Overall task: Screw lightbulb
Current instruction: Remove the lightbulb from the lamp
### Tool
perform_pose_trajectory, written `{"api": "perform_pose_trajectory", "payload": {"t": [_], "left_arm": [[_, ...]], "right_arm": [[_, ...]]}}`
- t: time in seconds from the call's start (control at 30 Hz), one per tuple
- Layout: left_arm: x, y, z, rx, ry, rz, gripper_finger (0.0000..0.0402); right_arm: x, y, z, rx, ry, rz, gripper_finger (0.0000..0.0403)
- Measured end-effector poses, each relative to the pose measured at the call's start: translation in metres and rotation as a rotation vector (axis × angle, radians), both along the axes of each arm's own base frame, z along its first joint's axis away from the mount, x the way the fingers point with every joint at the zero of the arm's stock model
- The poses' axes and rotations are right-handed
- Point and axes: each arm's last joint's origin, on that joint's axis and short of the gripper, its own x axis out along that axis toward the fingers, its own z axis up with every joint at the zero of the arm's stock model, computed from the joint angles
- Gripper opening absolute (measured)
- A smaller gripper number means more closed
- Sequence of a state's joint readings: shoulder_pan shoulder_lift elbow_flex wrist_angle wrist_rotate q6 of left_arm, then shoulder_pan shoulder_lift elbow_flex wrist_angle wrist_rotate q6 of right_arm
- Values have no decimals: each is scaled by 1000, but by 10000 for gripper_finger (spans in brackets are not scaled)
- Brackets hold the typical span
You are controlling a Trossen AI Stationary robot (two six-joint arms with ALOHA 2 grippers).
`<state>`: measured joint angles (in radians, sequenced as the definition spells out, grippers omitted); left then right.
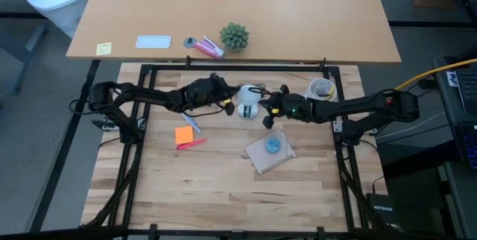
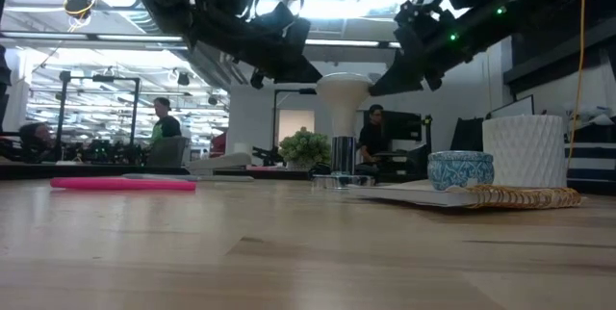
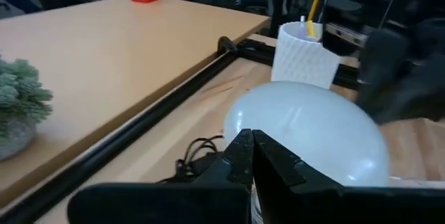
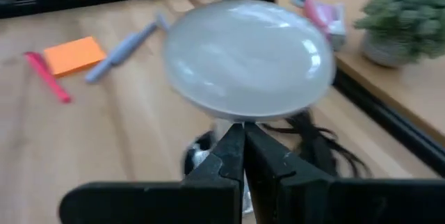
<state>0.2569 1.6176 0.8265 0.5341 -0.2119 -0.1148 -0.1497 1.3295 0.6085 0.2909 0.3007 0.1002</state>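
Lightbulb [image 1: 248,101]: standing upright mid-table (low view is showing its silver neck).
Left gripper [image 1: 228,107]: clenched, empty, hovering beside it.
Right gripper [image 1: 266,112]: clenched, empty, flanking opposite.

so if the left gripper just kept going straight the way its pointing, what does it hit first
Most likely the lightbulb. The left gripper has its fingers shut and aimed at the bulb's white globe, which fills the left wrist view just ahead. Depth is hard to judge, so whether they already touch I cannot tell. The white cup stands further behind.
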Motion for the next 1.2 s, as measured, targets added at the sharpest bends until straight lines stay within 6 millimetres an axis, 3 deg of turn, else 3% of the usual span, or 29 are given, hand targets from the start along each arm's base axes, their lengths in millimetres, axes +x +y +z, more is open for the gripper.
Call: {"api": "perform_pose_trajectory", "payload": {"t": [0.7, 1.2], "left_arm": [[7, -33, -2, -49, 1, -113, 0], [10, -34, 4, -22, -54, -112, 0]], "right_arm": [[-2, -11, 1, -36, -9, -107, 11], [4, -31, -3, -28, -64, -125, 11]]}}
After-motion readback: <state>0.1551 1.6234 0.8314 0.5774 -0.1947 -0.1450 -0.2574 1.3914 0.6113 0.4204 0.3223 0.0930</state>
